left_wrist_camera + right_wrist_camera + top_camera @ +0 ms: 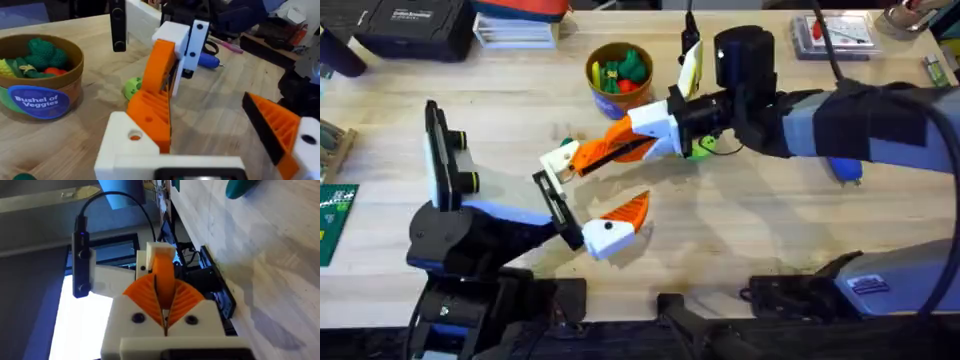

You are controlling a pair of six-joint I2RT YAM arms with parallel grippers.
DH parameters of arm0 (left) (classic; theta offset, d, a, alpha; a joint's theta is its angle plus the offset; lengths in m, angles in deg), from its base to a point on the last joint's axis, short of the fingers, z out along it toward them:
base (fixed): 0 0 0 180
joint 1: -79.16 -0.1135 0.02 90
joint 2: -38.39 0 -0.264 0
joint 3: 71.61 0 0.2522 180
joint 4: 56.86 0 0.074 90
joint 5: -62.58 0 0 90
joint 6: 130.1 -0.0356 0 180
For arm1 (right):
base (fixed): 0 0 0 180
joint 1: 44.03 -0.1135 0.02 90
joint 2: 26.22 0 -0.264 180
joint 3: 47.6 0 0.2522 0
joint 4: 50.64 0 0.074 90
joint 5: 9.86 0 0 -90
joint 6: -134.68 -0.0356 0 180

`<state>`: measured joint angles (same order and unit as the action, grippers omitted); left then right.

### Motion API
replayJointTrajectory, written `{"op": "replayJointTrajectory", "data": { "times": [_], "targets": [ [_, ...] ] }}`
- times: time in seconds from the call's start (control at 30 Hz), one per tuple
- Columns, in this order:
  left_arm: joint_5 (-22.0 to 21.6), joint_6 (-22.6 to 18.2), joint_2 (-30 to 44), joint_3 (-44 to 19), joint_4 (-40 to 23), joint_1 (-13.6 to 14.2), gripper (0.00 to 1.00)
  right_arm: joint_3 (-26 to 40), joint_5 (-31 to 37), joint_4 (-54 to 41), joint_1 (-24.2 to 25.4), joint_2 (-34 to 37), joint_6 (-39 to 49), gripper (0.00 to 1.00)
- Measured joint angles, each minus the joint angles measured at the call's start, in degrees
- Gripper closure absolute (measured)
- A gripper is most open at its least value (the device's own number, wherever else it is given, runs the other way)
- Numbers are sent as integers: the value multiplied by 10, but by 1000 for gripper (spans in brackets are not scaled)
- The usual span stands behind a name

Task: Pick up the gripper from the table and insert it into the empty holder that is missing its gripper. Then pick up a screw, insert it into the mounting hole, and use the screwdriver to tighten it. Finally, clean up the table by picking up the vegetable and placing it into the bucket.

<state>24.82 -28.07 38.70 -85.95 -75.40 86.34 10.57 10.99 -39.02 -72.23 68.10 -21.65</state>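
- The right gripper (598, 152) reaches in from 3 o'clock to the middle of the table. Its white fingers with orange ribbed pads (142, 292) are pressed narrowly together on the small orange wedge-shaped plastic fingertip (162, 267).
- The orange fingertip stands out past the right gripper's pads. Its far end is against the small white blocky plastic holder (558, 158), which is one finger mount of the left arm.
- In the left wrist view the holder (125, 142) has ridged orange plastic sitting on it. I cannot tell where the pad ends and the orange fingertip begins.
- The left gripper (592, 185) comes up from 7 o'clock with its jaws spread wide and nothing clamped between them. Its other finger already bears an orange ribbed tip (632, 208), which lies at 5 o'clock of the holder and well apart from it.
- The small round bucket with a brown rim and a blue "Bushel of Veggies" label (595, 62) stands at 12 o'clock of the meeting grippers, with toy vegetables inside it.
- The blue pen-shaped screwdriver (845, 170) lies at 3 o'clock, partly under the right arm.
- A flat bright-green round disc (703, 148) lies just beside the right gripper's wrist.
- A small dark-green toy vegetable (22, 176) lies on the wooden table (740, 230), outside the bucket and nearer the left wrist.
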Motion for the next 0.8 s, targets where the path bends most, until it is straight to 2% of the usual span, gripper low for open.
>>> {"op": "replayJointTrajectory", "data": {
  "times": [0.47, 0.8],
  "targets": [
    [-13, 6, 0, 0, 1, -5, 15, 27, 59, 10, -52, 21, -10, 994],
    [-17, 14, 0, 0, 1, -7, 15, 29, 91, 13, -60, 21, -10, 994]
  ]
}}
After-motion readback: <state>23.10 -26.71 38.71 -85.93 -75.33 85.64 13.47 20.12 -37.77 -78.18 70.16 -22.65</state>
